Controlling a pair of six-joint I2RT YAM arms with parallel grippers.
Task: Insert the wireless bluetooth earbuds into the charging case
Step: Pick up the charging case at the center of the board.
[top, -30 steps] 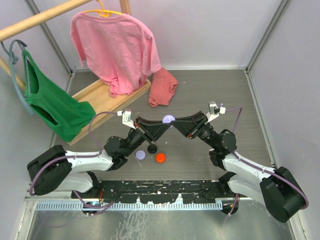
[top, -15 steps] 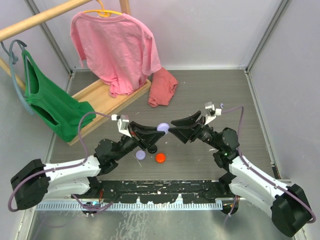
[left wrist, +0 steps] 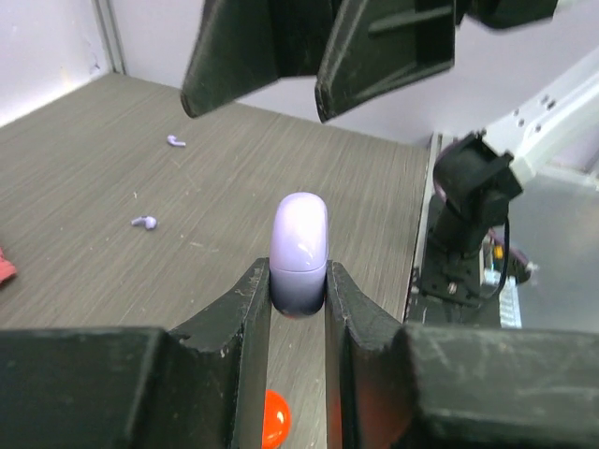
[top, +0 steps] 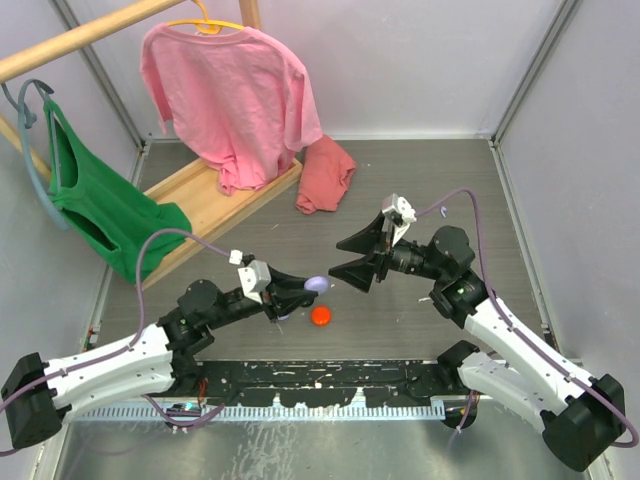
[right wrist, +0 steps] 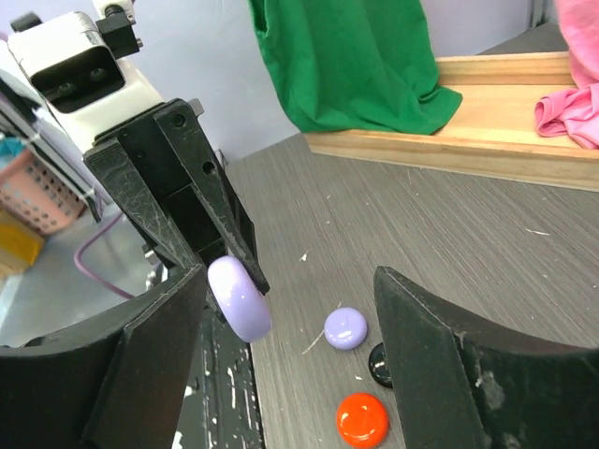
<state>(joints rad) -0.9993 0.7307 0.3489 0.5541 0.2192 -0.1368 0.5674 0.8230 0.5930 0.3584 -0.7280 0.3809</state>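
Note:
My left gripper [left wrist: 298, 278] is shut on a lavender charging case [left wrist: 299, 245], a rounded puck held on edge above the table. The top view shows the lavender case [top: 317, 285] at the tip of the left gripper [top: 300, 292]. Just right of it my right gripper [top: 349, 259] stands open, with nothing between its fingers. In the right wrist view the lavender case [right wrist: 239, 297] hangs near the left finger of the right gripper [right wrist: 285, 281], apart from it. Two tiny lavender earbuds [left wrist: 143, 222] [left wrist: 175, 141] lie on the table further off.
An orange-red puck [top: 321, 316], a lavender puck [right wrist: 345, 328] and a black puck [right wrist: 381, 365] lie on the table below the grippers. A wooden rack [top: 205, 195] with a green shirt [top: 110, 215] and a pink shirt [top: 230, 95] stands back left. A pink cloth [top: 325, 175] lies behind.
Both grippers held the lavender case a second ago. The right gripper has opened and let go of it. The left gripper has carried the case nearer and slightly left.

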